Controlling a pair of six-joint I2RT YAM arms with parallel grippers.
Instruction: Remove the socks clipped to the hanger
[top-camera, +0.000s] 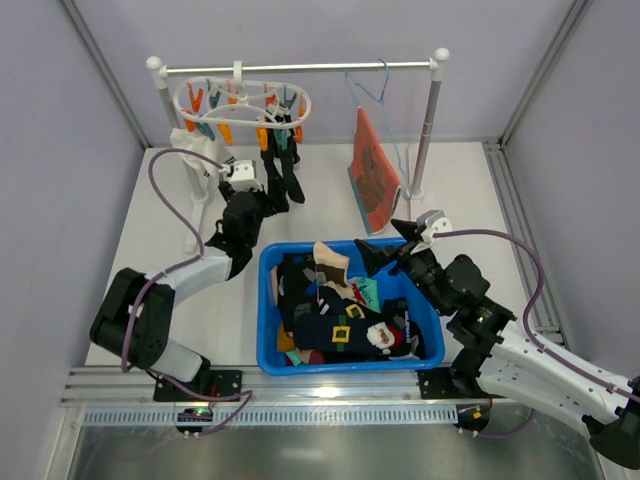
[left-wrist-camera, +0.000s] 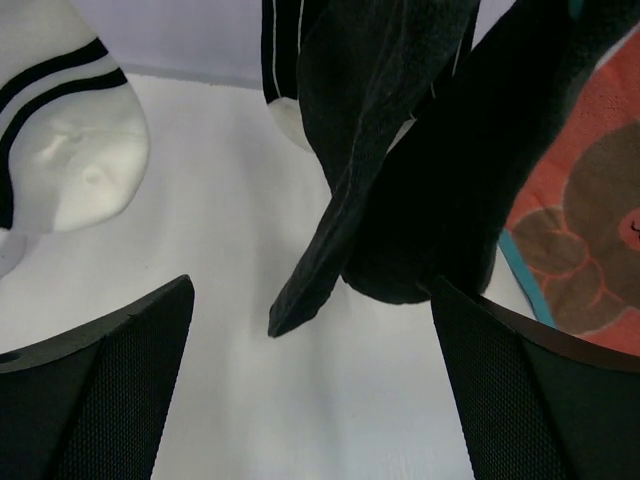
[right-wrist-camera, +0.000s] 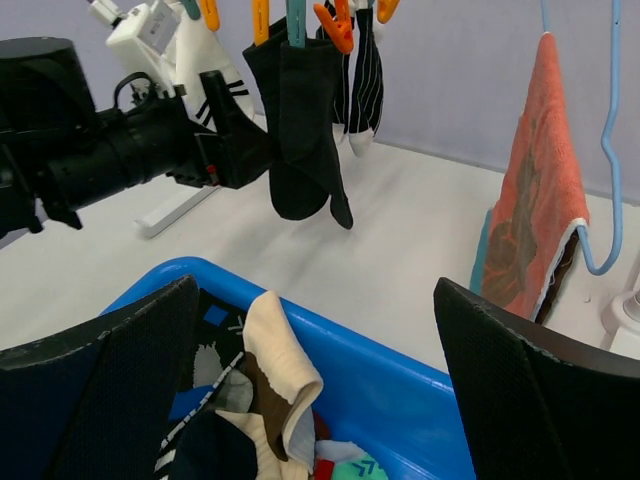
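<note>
Since a white sock (top-camera: 196, 146) and black socks (top-camera: 282, 170) still hang pegged to the hanger (top-camera: 303, 100) at far left, little looks done. My left gripper (left-wrist-camera: 312, 287) is spread wide just beside the black ones. My right gripper (right-wrist-camera: 315, 287), equally wide and empty, hovers over the blue bin (top-camera: 265, 320).

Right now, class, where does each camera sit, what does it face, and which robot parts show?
Top external: above and behind, looking down at the table; left arm and right arm.
Left wrist: at the left gripper, facing the black socks; own open fingers.
Right wrist: over the blue basket, facing the hanger; own fingers, left arm.
Shared: both wrists see the black socks.
</note>
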